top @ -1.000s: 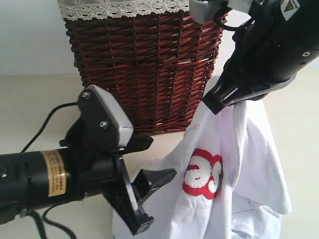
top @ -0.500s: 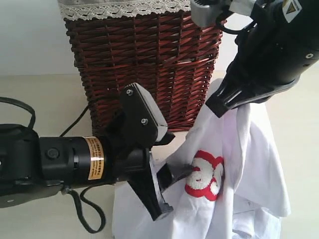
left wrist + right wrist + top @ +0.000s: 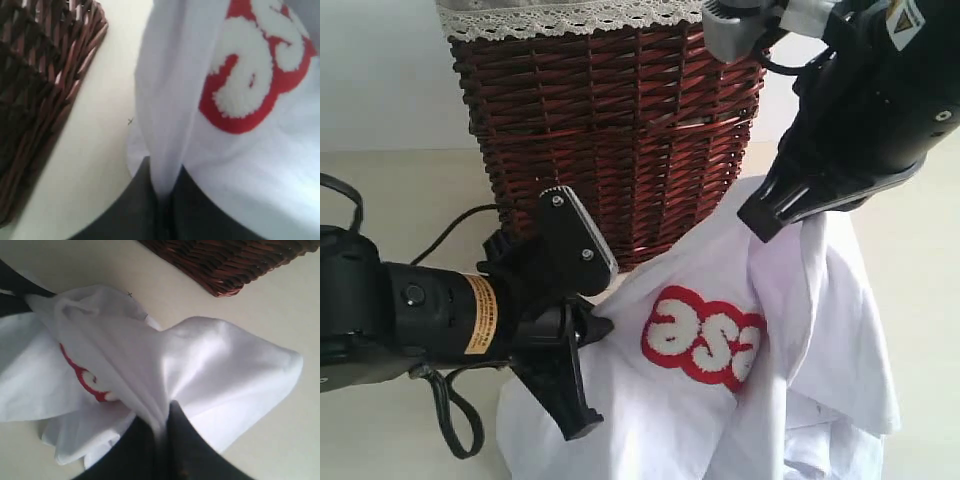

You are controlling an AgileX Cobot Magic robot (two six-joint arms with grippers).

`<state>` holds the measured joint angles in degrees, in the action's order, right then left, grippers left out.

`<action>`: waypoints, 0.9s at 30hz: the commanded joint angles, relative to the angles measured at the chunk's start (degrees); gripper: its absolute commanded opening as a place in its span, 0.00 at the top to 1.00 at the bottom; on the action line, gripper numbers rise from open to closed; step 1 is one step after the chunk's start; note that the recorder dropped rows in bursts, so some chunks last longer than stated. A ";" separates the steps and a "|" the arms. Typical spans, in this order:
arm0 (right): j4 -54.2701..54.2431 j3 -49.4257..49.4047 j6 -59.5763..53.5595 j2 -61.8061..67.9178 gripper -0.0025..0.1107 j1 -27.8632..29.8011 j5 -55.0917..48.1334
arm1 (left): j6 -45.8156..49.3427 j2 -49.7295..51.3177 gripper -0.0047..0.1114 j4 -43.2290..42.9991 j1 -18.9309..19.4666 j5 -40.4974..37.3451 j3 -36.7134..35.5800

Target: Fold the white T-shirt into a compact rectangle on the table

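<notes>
The white T-shirt [image 3: 670,420] hangs bunched between both grippers above the table [image 3: 400,190], its red-outlined fuzzy lettering [image 3: 705,340] facing outward. My left gripper [image 3: 588,335] is shut on a fold at the shirt's left edge; in the left wrist view the cloth [image 3: 170,100] runs straight into the closed jaws [image 3: 162,192]. Higher up at the right, my right gripper [image 3: 765,215] is shut on a gathered bunch of fabric [image 3: 150,365], pinched between its dark fingers [image 3: 160,427]. The shirt's lower part lies crumpled on the table.
A dark red wicker basket [image 3: 610,130] with lace trim [image 3: 560,18] stands just behind the shirt, close to both arms. The left arm's black cable [image 3: 450,430] hangs in a loop above the table. A pale wall [image 3: 380,70] is behind.
My left gripper went from open beside the shirt to shut on its edge and pulled left, spreading the cloth so more lettering shows. The right gripper has barely moved.
</notes>
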<state>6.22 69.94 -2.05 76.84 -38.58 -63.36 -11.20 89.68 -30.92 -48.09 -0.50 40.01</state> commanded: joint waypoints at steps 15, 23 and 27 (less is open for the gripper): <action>20.74 2.45 11.30 -8.02 0.98 -0.02 -5.45 | -30.04 -31.21 0.96 -36.23 0.26 -26.65 13.80; 23.86 8.50 11.31 -13.75 0.98 -0.02 -6.27 | -14.80 -32.98 0.96 -36.53 0.03 -47.01 27.08; 21.11 9.04 10.26 -15.76 0.98 -0.02 -6.60 | -5.79 -36.49 0.96 -26.08 0.03 -51.54 30.21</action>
<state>16.45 79.29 8.08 63.09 -40.66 -56.01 -20.33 58.28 -57.33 -50.34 -33.68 67.42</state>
